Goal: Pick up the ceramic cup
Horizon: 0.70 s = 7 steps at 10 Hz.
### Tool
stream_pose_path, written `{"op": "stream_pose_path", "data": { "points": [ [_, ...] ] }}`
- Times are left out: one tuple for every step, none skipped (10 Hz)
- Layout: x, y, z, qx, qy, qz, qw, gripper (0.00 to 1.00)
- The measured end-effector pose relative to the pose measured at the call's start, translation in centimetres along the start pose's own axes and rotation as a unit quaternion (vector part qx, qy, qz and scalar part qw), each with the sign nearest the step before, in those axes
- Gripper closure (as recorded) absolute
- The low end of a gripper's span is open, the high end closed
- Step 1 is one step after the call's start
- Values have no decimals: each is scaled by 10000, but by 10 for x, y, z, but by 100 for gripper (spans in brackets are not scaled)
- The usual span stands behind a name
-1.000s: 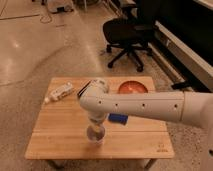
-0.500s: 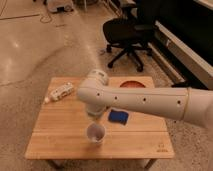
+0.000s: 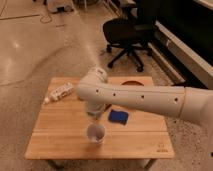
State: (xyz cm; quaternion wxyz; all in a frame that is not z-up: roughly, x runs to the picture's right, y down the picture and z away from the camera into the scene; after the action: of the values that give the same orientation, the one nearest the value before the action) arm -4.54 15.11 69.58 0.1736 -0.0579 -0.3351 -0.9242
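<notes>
The ceramic cup (image 3: 96, 134) is small and white, and stands upright on the wooden table (image 3: 55, 135) near its front edge. My gripper (image 3: 93, 115) hangs from the white arm (image 3: 145, 100) just above and behind the cup's far rim. The cup's round rim and pale inside show in full. The gripper's tip shows below the wrist.
A blue sponge (image 3: 118, 116) lies right of the cup. A white bottle (image 3: 59, 92) lies at the table's left back. An orange-brown bowl (image 3: 131, 83) at the back is mostly hidden by the arm. A black office chair (image 3: 127, 35) stands behind the table.
The gripper was over the cup and hid part of it. It has since lifted up and back, and the cup stands uncovered on the table in the same place.
</notes>
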Motion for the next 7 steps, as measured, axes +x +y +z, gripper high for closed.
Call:
{"op": "stream_pose_path", "data": {
  "points": [
    [0,-1,19,80,-7,-42,10000,32],
    [2,-3,32,150,3,-86,9999,23],
    [1,-4,37,170,14,-104,9998,20],
    [0,-4,41,181,36,-111,9998,20],
    [0,-4,43,179,39,-129,9997,20],
    [1,-6,46,176,35,-174,9997,20],
    [1,-6,49,175,26,-191,9997,20]
  ]
}}
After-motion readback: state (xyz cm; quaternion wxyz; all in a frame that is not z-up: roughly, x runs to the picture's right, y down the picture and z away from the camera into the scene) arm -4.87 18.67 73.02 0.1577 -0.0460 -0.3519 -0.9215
